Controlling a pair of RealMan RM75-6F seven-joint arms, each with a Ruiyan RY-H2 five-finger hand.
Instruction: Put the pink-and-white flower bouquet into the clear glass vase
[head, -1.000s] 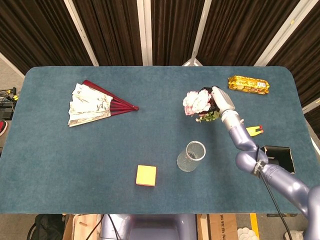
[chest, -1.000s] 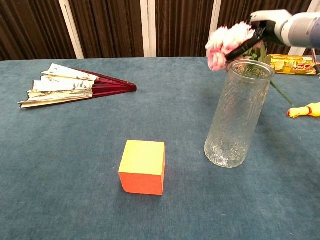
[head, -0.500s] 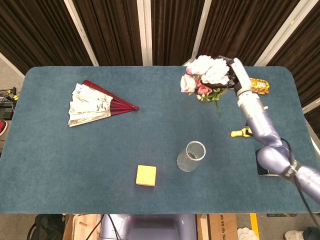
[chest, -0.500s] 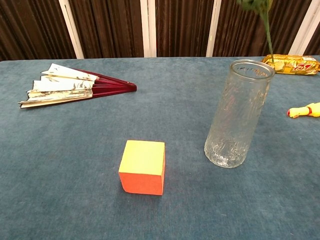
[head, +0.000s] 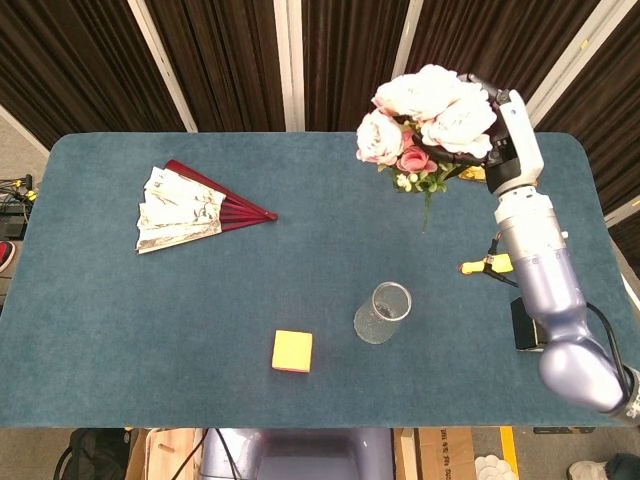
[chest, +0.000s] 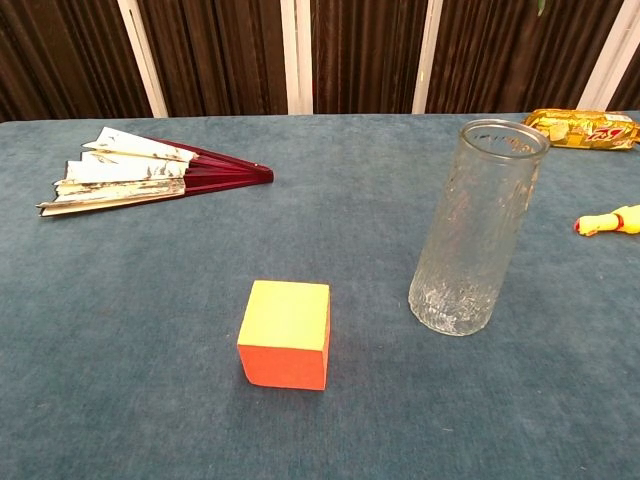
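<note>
Now bouquet (head: 430, 110): big white and pink blooms, green leaves, thin stem hanging down; held high over far right of table (head: 150, 300) by right hand (head: 505, 125), fingers mostly hidden behind blooms. Vase (chest: 478, 230) clear, ribbed, upright, near right of centre, well apart from bouquet. Bouquet cut off in chest view. Left hand unseen.

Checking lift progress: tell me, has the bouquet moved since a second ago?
Yes. In the head view the bouquet in the right hand has risen up and away from the vase.
</note>
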